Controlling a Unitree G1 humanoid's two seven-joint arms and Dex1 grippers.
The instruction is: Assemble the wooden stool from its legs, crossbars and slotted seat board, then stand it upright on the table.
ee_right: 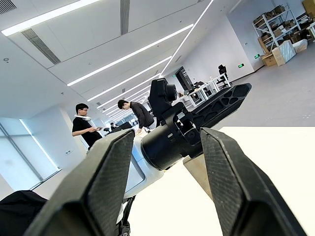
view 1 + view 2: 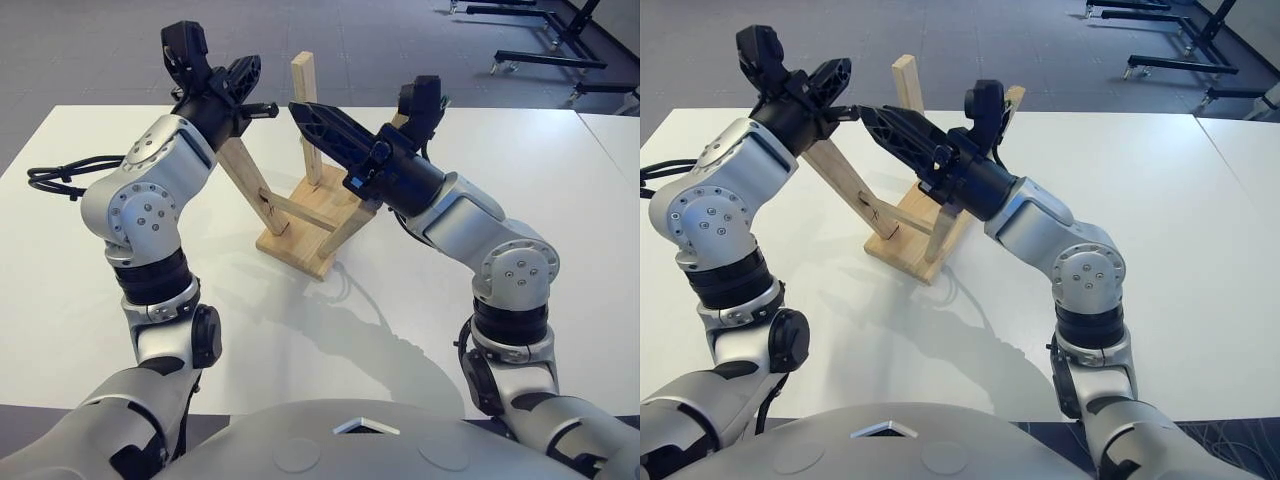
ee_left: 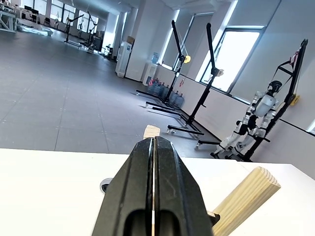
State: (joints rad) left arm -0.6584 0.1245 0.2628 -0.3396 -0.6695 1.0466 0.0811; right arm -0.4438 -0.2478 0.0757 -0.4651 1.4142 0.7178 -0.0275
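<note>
The wooden stool lies upside down on the white table. Its slotted seat board is flat on the table and its legs point up. A crossbar joins the slanted left leg to the right leg. One back leg stands upright. My left gripper is at the top of the slanted leg, its fingers pressed shut with nothing between them. My right gripper is open above the stool, pointing at the left gripper, which shows between its spread fingers.
A black cable loops out from my left arm. A small round hole is in the tabletop beyond the stool. Metal carts stand on the floor far behind. The table's near and right parts are bare.
</note>
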